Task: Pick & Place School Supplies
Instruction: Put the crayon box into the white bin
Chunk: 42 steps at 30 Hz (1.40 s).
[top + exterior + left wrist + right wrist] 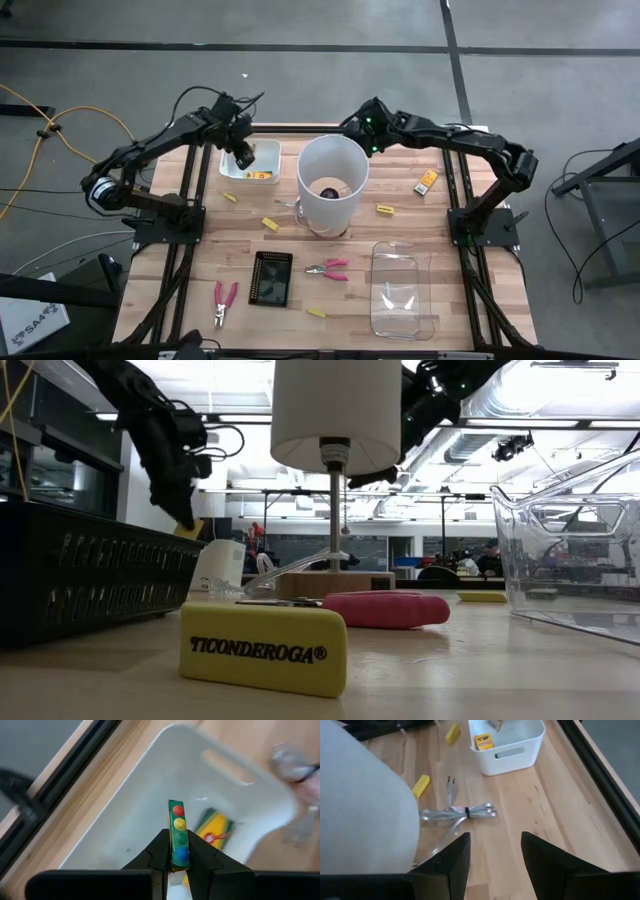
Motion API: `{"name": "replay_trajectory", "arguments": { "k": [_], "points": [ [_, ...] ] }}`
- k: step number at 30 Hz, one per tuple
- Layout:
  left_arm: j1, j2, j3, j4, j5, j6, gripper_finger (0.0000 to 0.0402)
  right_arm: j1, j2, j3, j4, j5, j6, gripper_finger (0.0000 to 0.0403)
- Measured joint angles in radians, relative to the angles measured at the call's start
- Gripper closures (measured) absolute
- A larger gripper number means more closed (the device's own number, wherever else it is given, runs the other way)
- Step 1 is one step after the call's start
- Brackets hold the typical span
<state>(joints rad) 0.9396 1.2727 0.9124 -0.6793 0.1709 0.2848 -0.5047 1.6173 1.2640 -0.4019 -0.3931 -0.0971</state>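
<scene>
Above the small white plastic bin (150,805) at the far left, the left gripper (176,862) pinches a thin green box (177,836); the right gripper (495,851) waits open.

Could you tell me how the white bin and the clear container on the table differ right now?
The white bin is opaque and small; the clear container is transparent and larger. The bin holds a crayon box, with the left gripper above it; the clear container looks empty. Both sit open-topped on the table.
</scene>
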Motion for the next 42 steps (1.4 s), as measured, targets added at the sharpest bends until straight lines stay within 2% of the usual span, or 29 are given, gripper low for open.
{"name": "replay_trajectory", "arguments": {
  "k": [5,12,16,22,31,37,42],
  "points": [
    [-0.011,0.056,0.0,-0.005,-0.072,-0.016,0.0363,0.016,0.0,0.0,0.0,0.001,0.0,0.0236],
    [-0.017,0.127,0.003,0.008,-0.056,-0.008,0.036,0.021,0.0,0.0,-0.003,0.002,0.0,0.0236],
    [-0.017,0.132,-0.002,0.006,-0.02,0.011,0.0332,0.021,0.0,0.0,-0.003,0.002,0.0,0.0236],
    [-0.017,0.129,0.0,0.047,-0.019,0.03,0.0279,0.021,0.0,0.0,-0.004,0.002,-0.001,0.0236],
    [-0.052,0.129,0.0,0.069,-0.019,0.041,0.0269,0.021,0.0,0.0,-0.006,0.003,-0.004,0.0236],
    [-0.088,0.115,0.0,0.138,-0.107,0.06,0.0269,0.02,0.0,0.0,-0.01,0.121,-0.015,0.0236],
    [-0.11,0.068,0.0,0.178,-0.122,0.06,0.0269,0.011,0.0,0.0,-0.069,0.255,0.03,0.0236]
  ]
}}
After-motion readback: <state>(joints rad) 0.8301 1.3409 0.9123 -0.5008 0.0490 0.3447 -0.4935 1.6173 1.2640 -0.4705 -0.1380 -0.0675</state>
